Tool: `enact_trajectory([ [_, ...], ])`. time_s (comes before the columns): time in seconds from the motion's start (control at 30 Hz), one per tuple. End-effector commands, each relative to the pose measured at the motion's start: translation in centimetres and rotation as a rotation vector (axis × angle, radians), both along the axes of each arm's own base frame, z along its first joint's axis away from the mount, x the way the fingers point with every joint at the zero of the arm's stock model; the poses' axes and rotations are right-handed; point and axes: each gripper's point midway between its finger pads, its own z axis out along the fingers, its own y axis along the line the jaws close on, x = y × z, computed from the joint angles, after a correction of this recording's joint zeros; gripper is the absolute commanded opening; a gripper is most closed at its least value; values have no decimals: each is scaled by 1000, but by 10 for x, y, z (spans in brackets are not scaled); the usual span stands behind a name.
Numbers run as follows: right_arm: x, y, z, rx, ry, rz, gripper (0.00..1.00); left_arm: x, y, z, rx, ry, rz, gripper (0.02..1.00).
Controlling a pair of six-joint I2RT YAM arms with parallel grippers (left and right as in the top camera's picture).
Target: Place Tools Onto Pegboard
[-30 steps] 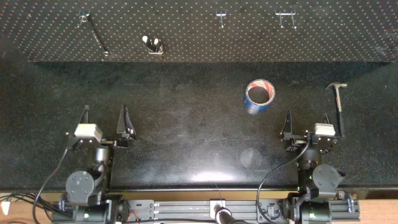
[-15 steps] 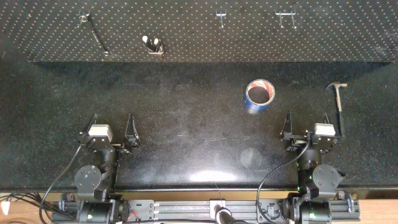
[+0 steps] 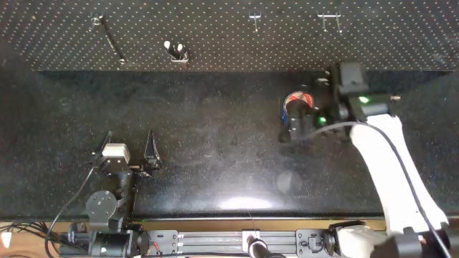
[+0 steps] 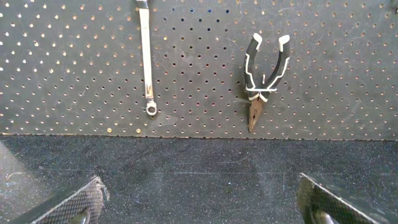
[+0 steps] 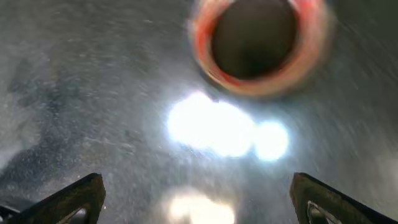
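A red-rimmed tape roll [image 3: 300,97] lies on the black table right of centre. My right gripper [image 3: 295,126] hovers at it, partly covering it. In the right wrist view the tape roll [image 5: 258,43] lies beyond my open right gripper [image 5: 199,214], not between the fingers. My left gripper [image 3: 130,147] rests open near the front left, holding nothing. A wrench [image 3: 109,39] and pliers [image 3: 176,51] hang on the pegboard [image 3: 215,32]. The left wrist view faces the wrench [image 4: 146,56] and pliers [image 4: 264,74], well beyond my left gripper [image 4: 199,214].
A bare single hook and a bare hook pair [image 3: 254,21] [image 3: 330,21] stick out of the pegboard's right half. The right arm [image 3: 391,165] stretches over the table's right side. Bare black tabletop [image 3: 215,129] spans the middle.
The right arm has swung out from its rest spot near the front edge to the tape roll. The left gripper dropped slightly lower, then stayed still.
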Motion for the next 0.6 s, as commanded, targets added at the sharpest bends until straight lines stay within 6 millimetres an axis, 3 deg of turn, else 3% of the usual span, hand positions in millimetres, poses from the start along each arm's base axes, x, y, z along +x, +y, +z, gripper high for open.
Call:
enact_trajectory([
  [0.03,35,35,-6,11,-43,224,978,0,2,0,10,-2,10,993],
  [0.17,54,41,-41,22,-3,226,978,0,2,0,10,-2,10,993],
  [0.27,53,42,-63,20,58,224,978,0,2,0,10,-2,10,993],
  [0.5,57,44,-82,18,82,228,941,0,2,0,10,-2,10,993],
  [0.53,57,44,-82,18,83,228,770,0,2,0,10,-2,10,993],
  [0.57,57,44,-82,18,83,228,150,0,2,0,10,-2,10,993],
  [0.6,56,44,-82,17,86,228,77,0,2,0,10,-2,10,993],
])
